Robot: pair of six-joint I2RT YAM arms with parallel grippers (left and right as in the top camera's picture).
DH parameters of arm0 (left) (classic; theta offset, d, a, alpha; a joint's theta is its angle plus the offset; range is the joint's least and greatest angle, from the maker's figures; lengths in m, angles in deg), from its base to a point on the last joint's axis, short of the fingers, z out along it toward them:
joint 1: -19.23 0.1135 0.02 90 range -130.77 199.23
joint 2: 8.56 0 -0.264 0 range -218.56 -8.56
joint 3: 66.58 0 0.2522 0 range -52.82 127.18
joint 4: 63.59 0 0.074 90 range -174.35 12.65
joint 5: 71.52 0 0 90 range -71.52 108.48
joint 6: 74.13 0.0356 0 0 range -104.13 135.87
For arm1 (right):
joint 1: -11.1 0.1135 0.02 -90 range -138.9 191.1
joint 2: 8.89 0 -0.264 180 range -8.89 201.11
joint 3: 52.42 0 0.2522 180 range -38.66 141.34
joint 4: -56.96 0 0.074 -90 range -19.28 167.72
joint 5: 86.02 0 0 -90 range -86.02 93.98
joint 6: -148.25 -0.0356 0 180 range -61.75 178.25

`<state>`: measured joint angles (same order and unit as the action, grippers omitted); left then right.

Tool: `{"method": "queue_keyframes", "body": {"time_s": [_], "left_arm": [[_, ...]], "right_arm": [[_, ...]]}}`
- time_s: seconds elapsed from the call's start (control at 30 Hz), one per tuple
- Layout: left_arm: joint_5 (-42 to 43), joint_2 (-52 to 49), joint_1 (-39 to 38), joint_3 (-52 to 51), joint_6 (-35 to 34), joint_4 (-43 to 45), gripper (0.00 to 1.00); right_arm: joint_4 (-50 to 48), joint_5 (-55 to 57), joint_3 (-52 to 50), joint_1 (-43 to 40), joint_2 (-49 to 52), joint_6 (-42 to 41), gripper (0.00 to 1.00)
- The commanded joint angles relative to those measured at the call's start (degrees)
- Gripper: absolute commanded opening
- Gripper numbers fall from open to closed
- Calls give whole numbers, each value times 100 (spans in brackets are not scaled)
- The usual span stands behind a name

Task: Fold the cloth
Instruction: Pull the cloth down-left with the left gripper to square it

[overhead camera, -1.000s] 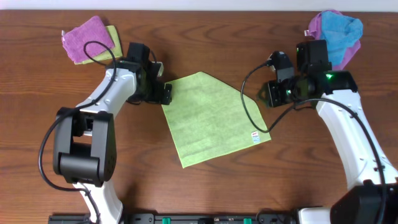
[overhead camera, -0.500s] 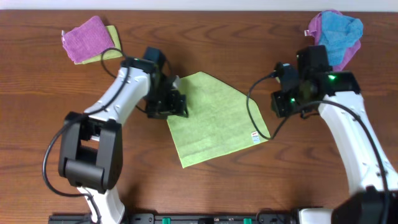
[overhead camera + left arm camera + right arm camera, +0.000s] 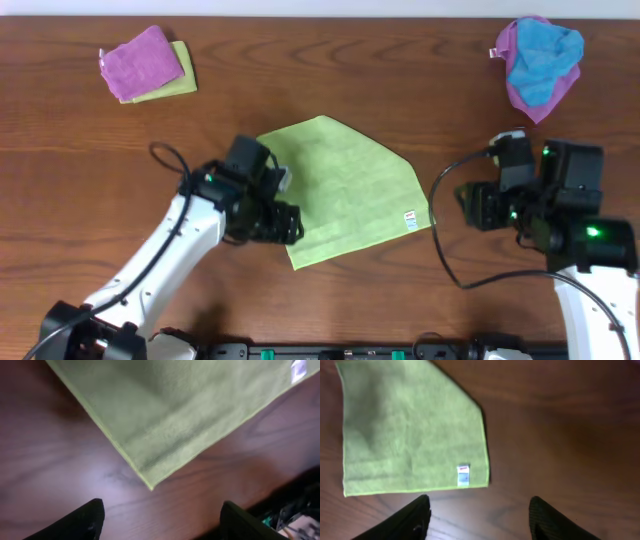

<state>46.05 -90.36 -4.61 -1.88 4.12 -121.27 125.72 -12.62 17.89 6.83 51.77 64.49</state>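
The lime-green cloth lies flat on the wooden table in a five-sided outline, with a small white tag near its right corner. My left gripper hovers over the cloth's left edge. In the left wrist view it is open and empty, and the cloth's near corner lies just ahead of its fingers. My right gripper is off the cloth, to the right of the tagged corner. In the right wrist view it is open over bare wood, with the cloth and tag ahead of it.
A folded purple cloth on a yellow-green one sits at the far left. A crumpled blue and purple pile sits at the far right. A black rail runs along the table's front edge.
My left arm slid from the cloth's upper left edge down toward its near corner. The right arm drew back toward the front right, and its jaws went from shut to open.
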Motion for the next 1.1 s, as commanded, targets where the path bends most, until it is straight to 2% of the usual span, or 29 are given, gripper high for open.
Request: {"method": "queue_keyframes", "body": {"time_s": [0.0, 0.13, 0.23, 0.4, 0.63, 0.73, 0.83, 0.87, 0.9, 0.93, 1.07], "left_arm": [[264, 83, -186, -415, -509, 319, 75], [289, 81, -208, -879, -752, 654, 76], [627, 81, -210, -1104, -872, 798, 76], [654, 81, -275, -1145, -1064, 831, 75], [146, 79, -662, -1147, -1322, 1128, 74], [146, 79, -743, -1147, -1486, 1467, 56], [142, 79, -772, -1147, -1681, 1764, 28], [140, 79, -772, -1147, -1705, 1821, 24], [131, 79, -772, -1147, -1725, 1856, 9], [98, 70, -772, -1147, -1762, 1875, 6], [-133, 22, -815, -1147, -1821, 1873, 6]], "right_arm": [[-144, -433, -238, -70, 59, -468, 71], [-291, -627, -431, -70, 332, -511, 72], [-522, -634, -601, -68, 623, -511, 69], [-695, -640, -610, -68, 1019, -514, 67], [-778, -638, -610, -68, 1032, -514, 65], [-807, -638, -610, -68, 1032, -511, 60], [-811, -640, -610, -68, 1032, -511, 56], [-817, -640, -610, -68, 1032, -514, 56], [-833, -640, -610, -68, 1032, -511, 55], [-837, -638, -610, -68, 1032, -511, 55], [-861, -686, -610, -68, 1032, -511, 54]]}}
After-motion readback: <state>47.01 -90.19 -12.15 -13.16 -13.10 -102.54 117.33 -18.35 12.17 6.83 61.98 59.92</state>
